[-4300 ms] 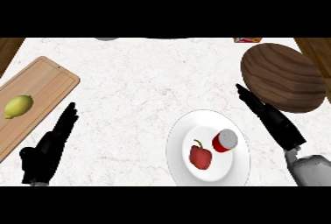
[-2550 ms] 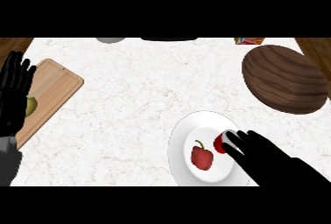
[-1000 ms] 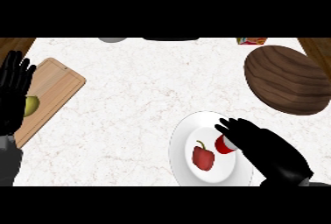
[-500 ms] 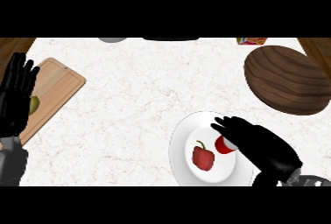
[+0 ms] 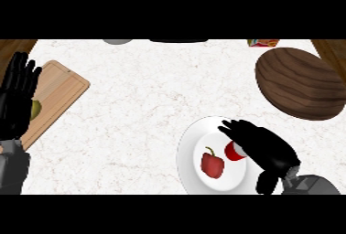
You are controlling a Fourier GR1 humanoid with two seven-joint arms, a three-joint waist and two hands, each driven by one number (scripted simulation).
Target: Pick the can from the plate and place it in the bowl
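We see the right robot hand [image 5: 265, 147] open over the can [image 5: 234, 151] on the plate [image 5: 191, 155] | left robot hand [image 5: 19, 98] open, resting at left edge | bowl [image 5: 300, 83] well apart on worktop [image 5: 155, 96]

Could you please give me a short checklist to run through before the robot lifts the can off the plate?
1. Right hand over the can: ok, it covers the can's right side.
2. Fingers closed round the can: not yet, the fingers are still extended.
3. Can on the plate, apart from the red pepper: ok, a gap shows between them.
4. Bowl free to receive the can: ok, nothing shows inside it.
5. Left hand out of the way: ok, open at the left edge over the cutting board.
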